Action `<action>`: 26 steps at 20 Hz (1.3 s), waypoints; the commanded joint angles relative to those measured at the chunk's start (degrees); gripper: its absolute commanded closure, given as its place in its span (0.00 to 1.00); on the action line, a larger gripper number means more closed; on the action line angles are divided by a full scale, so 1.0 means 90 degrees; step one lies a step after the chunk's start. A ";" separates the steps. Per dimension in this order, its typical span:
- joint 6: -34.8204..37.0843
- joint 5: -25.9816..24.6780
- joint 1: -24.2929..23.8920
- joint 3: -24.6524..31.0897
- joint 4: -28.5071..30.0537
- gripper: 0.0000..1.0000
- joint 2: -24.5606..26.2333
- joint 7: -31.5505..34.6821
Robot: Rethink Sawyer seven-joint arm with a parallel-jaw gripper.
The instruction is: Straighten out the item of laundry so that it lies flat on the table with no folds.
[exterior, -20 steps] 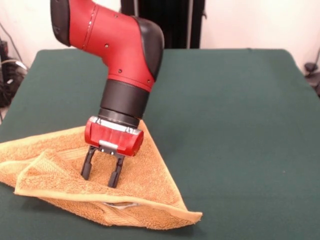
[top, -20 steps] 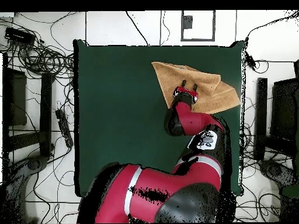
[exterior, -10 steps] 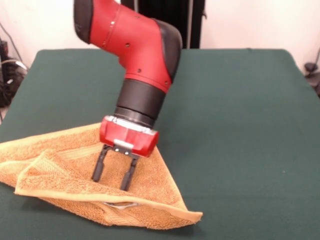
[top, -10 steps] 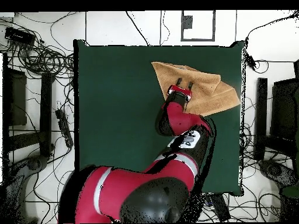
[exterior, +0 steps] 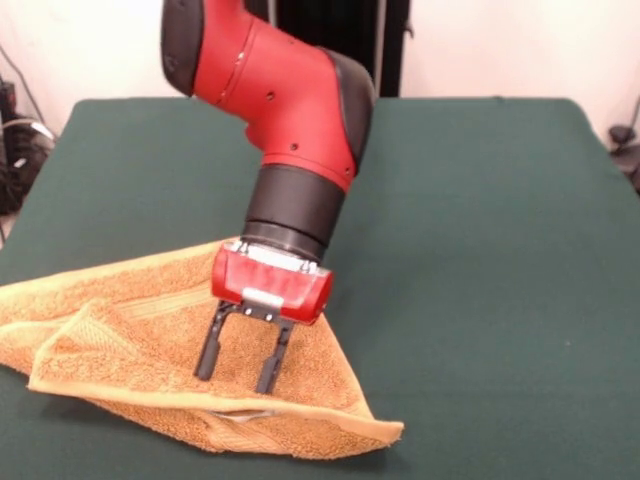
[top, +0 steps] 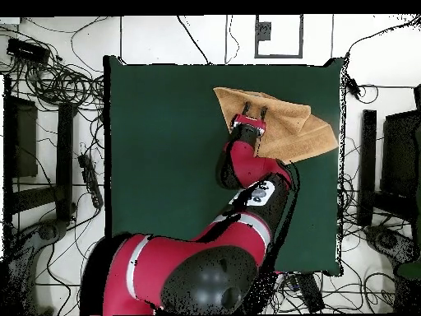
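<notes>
— Since a second ago the pincer (exterior: 236, 367) has slid sideways across the towel (exterior: 120, 340), toward its pointed corner; the cloth itself lies as it did.

— How does the pincer stand?

— Jaws apart, nothing between them, tips down at or just above the terry. I cannot tell whether they touch it.

— And the towel?

— Right under the pincer, spreading mostly to one side of it, on the dark green table (exterior: 470, 250). From overhead the towel (top: 292, 127) sits near a far corner of the table (top: 164, 164), with the pincer (top: 253, 109) over its inner part.

— Why there?

— My guess: just in front of the tips runs the thick edge of a layer doubled over the one beneath. Open jaws set behind that edge suit pinching the upper layer to peel it back.

— Anything hidden?

— The arm covers part of the cloth behind the pincer. The towel's end away from the pincer is cut off by the frame in front view. A pale bit under the fold may be a label; too small to say.
</notes>
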 commanded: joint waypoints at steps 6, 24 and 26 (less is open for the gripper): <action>0.1620 -0.1400 -0.0763 0.1710 -0.0566 0.00 0.0311 0.0395; -0.3288 0.1689 0.0060 0.0186 -0.0093 0.00 0.0851 -0.0250; -0.3371 0.1625 0.0029 0.0279 -0.0304 0.00 0.0944 -0.0088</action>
